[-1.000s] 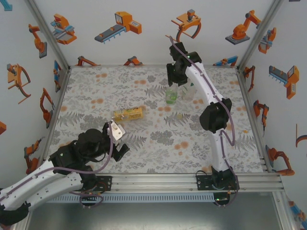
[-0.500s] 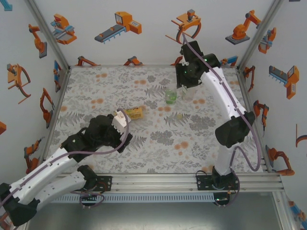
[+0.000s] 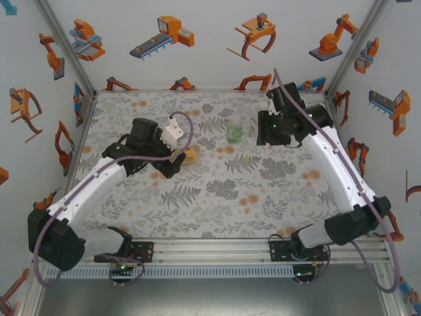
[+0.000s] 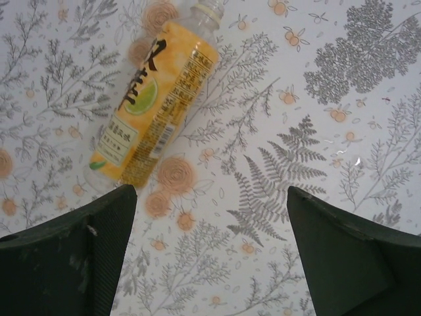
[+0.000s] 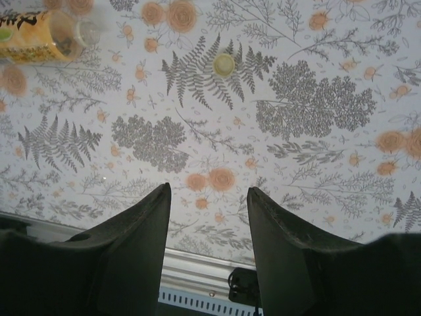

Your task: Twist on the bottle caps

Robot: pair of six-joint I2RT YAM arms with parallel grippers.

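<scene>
Currently, left gripper (image 4: 208,191): spread wide and empty, hovering just beside the yellow bottle (image 4: 158,108).
Why there: I judge I am lining up to take the bottle by its body, so it can be steadied for capping.
Yellow bottle: lying on its side on the bench (image 4: 342,217), neck bare.
Right gripper (image 5: 208,191): partly open, empty, held above the bench to the right of the green-labelled bottle (image 3: 235,131).
Pale cap (image 5: 223,64): loose on the bench, apart from every bottle.
Green-labelled bottle: upright, farther back, well apart from the yellow one.
In the way: nothing; a lying bottle may roll.
</scene>
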